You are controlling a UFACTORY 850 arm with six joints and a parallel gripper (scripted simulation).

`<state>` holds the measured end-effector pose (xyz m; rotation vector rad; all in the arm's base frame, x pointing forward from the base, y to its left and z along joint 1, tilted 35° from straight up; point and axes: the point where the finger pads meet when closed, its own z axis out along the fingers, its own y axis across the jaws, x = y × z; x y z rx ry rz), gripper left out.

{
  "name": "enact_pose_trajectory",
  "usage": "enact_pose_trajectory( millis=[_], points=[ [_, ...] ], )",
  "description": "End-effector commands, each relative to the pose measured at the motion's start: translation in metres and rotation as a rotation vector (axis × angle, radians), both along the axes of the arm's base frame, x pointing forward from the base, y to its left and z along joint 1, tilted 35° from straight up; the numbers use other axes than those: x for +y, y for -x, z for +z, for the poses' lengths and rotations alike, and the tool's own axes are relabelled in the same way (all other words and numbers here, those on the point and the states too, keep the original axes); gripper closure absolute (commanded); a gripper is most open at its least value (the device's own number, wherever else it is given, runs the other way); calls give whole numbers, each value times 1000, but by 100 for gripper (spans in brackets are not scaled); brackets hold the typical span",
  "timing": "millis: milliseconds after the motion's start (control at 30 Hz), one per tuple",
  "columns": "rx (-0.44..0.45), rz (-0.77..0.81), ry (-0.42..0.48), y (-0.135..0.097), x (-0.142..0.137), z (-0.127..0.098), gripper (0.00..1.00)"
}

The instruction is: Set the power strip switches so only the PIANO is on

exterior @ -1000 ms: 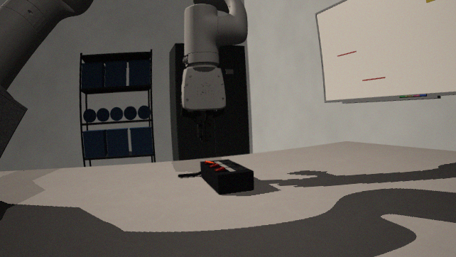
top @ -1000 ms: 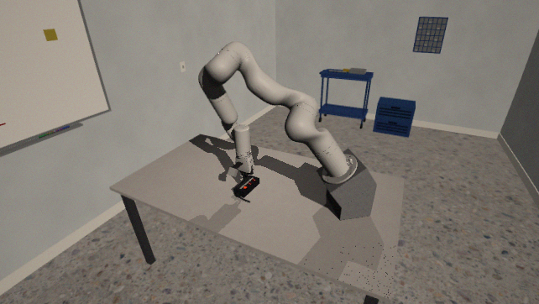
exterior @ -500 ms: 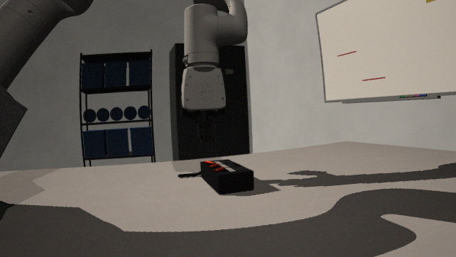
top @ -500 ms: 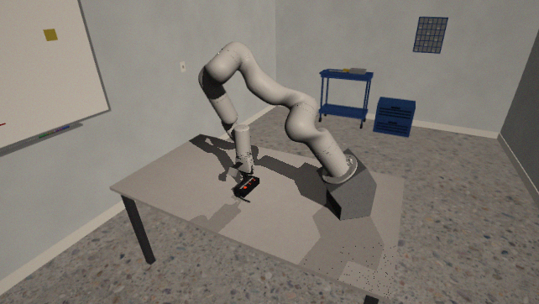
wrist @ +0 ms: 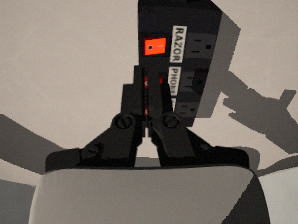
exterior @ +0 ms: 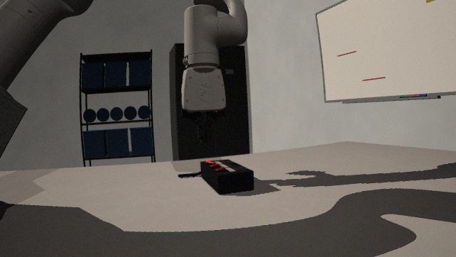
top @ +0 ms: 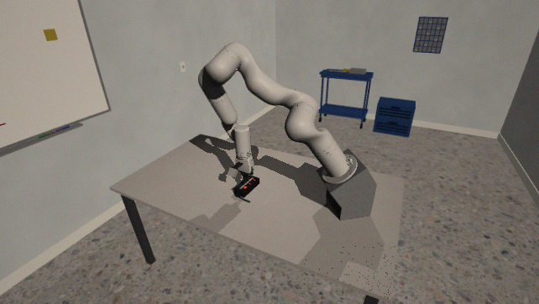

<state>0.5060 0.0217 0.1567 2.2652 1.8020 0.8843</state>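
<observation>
A black power strip lies flat on the table, right way up, with a short black cord at one end. It also shows in the exterior view and the wrist view. It carries a row of red rocker switches beside white labels; the far one sits next to the label RAZOR. The lower labels are partly hidden by my gripper. My gripper is shut and empty, pointing down. It hangs some way above the strip, over the switch row; its fingertips hide the nearer switches in the wrist view.
The arm's grey base block stands on the table to the right of the strip. A whiteboard hangs on the left wall. A blue cart and a blue crate stand on the floor far behind.
</observation>
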Motion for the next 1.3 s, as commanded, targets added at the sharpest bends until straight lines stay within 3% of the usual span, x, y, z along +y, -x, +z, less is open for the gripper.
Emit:
enact_pose_trajectory(
  millis=[0,1267],
  points=[
    [-1,0,0,-1,0,-1,100],
    [-1,0,0,-20,10,-33,100]
  ],
)
